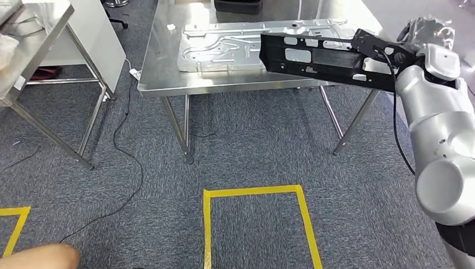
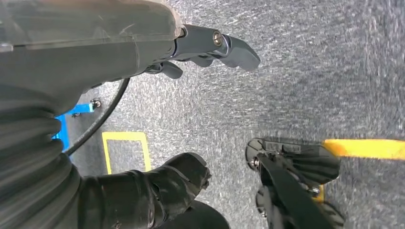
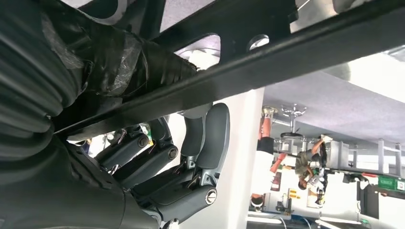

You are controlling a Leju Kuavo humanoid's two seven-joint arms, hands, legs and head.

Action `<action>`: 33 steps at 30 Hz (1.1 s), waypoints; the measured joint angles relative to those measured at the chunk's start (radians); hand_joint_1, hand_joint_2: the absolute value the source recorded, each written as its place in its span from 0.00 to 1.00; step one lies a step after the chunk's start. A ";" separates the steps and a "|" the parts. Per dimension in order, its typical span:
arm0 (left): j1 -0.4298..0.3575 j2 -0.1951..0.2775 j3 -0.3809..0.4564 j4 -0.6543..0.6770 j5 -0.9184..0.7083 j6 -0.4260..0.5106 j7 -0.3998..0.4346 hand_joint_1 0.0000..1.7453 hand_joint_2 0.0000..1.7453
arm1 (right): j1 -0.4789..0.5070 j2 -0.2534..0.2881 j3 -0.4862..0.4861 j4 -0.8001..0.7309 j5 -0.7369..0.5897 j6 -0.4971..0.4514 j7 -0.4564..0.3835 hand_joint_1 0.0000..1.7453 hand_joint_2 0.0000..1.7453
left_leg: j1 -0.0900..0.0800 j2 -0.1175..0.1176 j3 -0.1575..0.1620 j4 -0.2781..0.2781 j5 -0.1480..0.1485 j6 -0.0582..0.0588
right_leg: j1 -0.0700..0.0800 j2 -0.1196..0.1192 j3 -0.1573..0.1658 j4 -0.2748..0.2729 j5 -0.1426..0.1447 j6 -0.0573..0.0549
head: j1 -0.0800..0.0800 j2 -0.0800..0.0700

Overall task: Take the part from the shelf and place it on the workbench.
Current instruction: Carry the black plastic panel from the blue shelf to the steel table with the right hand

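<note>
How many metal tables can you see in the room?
2. One steel workbench stands ahead, with a silver panel lying on it; another metal table stands at far left. Others may be out of frame.

Looked like matt black plastic, the part (image 1: 313, 59), pierced with cut-outs. Gleamed as brushed steel, the workbench (image 1: 162, 67), under a stamped silvery metal panel (image 1: 224, 45). Showed glossy silver shells on the right arm (image 1: 442, 134) (ribbed rubbery wrist cover). Lay rough and grey, the carpet (image 1: 252, 151).
</note>
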 joint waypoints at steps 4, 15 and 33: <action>0.002 0.001 0.000 0.000 -0.005 -0.002 -0.002 0.00 1.00 | 0.001 0.000 0.000 0.000 0.000 0.000 0.000 1.00 1.00 | -0.004 -0.001 0.068 -0.189 0.133 0.019 | 0.003 0.006 0.033 0.000 -0.025 0.007 | 0.000 0.000; -0.001 0.001 0.000 0.000 -0.003 0.004 -0.003 0.00 1.00 | 0.008 -0.010 -0.006 -0.001 -0.007 -0.002 -0.047 1.00 1.00 | -0.003 -0.003 0.175 -0.315 0.119 0.056 | -0.005 0.001 -0.112 0.255 -0.113 0.056 | 0.002 0.000; -0.003 -0.005 0.000 0.000 -0.004 0.008 0.007 0.00 1.00 | 0.021 0.035 -0.021 0.002 -0.031 0.042 -0.223 1.00 1.00 | 0.001 -0.007 0.047 -0.088 0.036 0.006 | 0.000 0.003 -0.034 -0.001 0.042 0.000 | 0.004 0.000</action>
